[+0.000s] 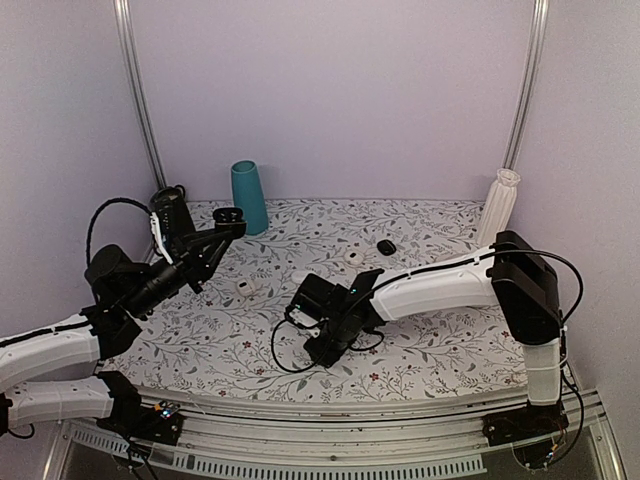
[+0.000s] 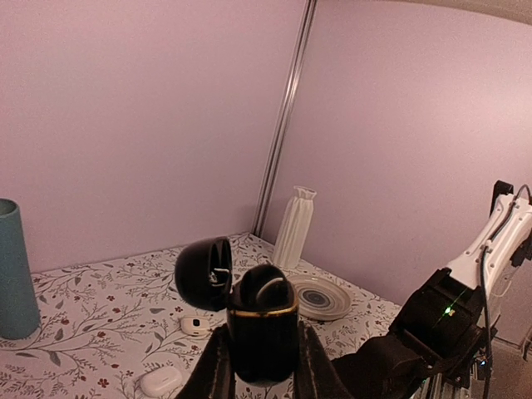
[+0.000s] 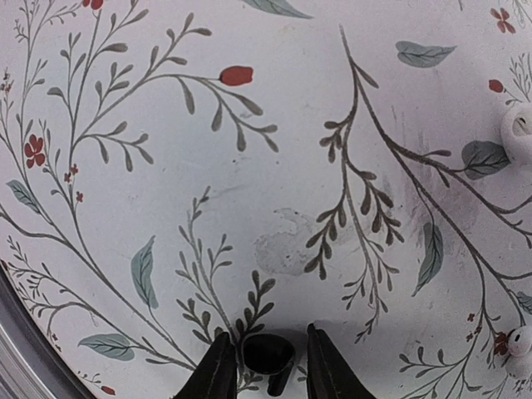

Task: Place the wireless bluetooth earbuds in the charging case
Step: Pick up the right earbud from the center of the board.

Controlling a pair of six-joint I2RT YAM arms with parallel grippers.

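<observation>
My left gripper [image 2: 263, 362] is shut on the black charging case [image 2: 262, 332] and holds it upright, well above the table. The case's lid [image 2: 202, 273] is hinged open to the left, and a dark rounded shape sits in the case's top. The top view shows this gripper [image 1: 230, 222] with the case [image 1: 229, 214] at the back left. My right gripper [image 3: 268, 342] is down at the table, open, with a tiny black earbud [image 3: 268, 356] between its fingers. There is a small gap on the right side. The top view shows this gripper [image 1: 325, 350] at the front middle.
A teal cup [image 1: 249, 197] stands at the back left and a white ribbed vase [image 1: 498, 205] at the back right. Two white cases [image 1: 246, 290] [image 1: 352, 256] and a black oval lump [image 1: 386, 246] lie mid-table. A patterned plate [image 2: 320, 297] and white earbuds [image 3: 519, 133] are nearby.
</observation>
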